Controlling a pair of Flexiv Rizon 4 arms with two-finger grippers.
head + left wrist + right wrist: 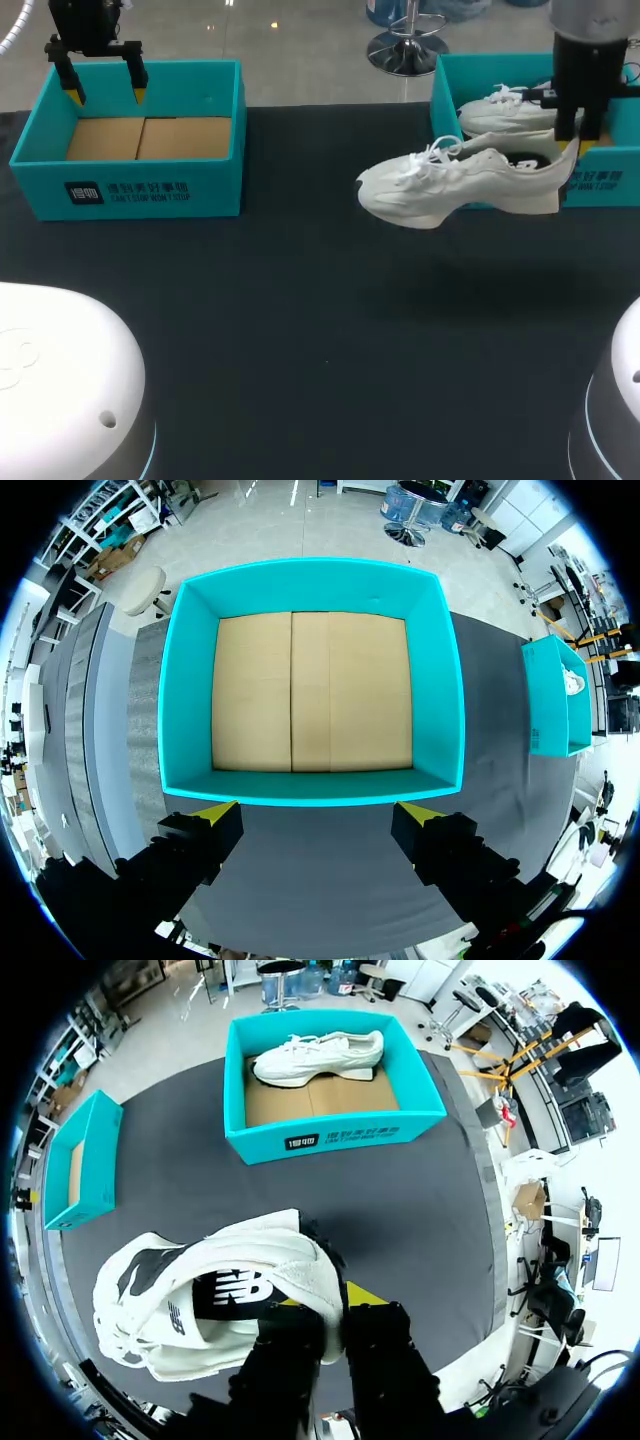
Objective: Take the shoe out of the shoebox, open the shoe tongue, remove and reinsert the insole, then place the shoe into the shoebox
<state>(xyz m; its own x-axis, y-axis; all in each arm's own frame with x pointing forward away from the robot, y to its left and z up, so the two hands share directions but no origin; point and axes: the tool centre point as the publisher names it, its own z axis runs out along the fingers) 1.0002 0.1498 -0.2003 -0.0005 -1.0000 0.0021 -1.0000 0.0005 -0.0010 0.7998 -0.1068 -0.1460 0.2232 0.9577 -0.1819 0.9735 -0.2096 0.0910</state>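
Head view: your left gripper, jaws apart, hangs over the left shoebox, bare cardboard inside. Your right gripper holds the shoe by its heel above the table, just in front of the right shoebox, which contains a second shoe.
Left wrist view: the left shoebox lies ahead, cardboard floor showing.
Right wrist view: the fingers clamp the shoe's heel.

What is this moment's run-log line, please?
right tool: shut on shoe, off table | left tool: open over empty shoebox | other shoe: in second shoebox

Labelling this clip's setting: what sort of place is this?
Probably a robot test bench: a black-topped table, an empty teal cardboard shoebox, and a white lace-up sneaker held by the right gripper.
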